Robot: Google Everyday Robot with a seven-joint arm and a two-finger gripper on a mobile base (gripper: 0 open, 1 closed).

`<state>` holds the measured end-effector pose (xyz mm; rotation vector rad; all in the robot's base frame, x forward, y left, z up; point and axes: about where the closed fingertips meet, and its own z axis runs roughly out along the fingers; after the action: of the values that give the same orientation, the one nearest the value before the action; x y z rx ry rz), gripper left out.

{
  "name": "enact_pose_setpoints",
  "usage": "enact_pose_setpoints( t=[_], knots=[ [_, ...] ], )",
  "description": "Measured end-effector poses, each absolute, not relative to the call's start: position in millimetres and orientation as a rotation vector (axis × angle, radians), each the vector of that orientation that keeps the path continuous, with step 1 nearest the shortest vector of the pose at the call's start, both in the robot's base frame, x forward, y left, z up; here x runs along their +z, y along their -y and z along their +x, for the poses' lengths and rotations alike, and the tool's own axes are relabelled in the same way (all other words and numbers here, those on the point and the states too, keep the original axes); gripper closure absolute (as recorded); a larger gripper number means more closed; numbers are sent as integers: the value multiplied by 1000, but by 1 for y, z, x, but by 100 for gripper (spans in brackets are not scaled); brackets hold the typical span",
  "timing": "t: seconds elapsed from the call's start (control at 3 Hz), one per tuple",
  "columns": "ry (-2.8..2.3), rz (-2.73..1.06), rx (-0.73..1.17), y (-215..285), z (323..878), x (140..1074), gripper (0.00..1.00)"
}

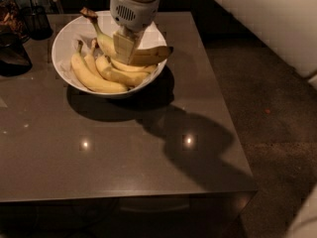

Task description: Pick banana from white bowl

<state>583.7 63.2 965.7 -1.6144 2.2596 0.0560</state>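
The white bowl (60,41) stands at the back left of the dark table and holds several bananas. The banana (151,56) with the dark-brown knobby stem end and greenish neck lies across the top of the pile, its stem pointing to the back left and its dark tip over the bowl's right rim. My gripper (125,48) comes down from above into the bowl and is shut on this banana around its middle. The fingers hide part of it.
Other bananas (96,78) lie in the bowl's front left. Dark objects (15,53) and a dark cup (37,21) stand at the table's back left. The glossy table top (129,148) extends forward. Carpeted floor (267,108) lies to the right.
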Motion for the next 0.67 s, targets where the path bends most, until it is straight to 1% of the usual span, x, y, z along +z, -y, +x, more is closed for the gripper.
enact_pose_setpoints(
  t=[0.67],
  knots=[
    [-2280,-1562,77,-51,534,971,100]
  ],
)
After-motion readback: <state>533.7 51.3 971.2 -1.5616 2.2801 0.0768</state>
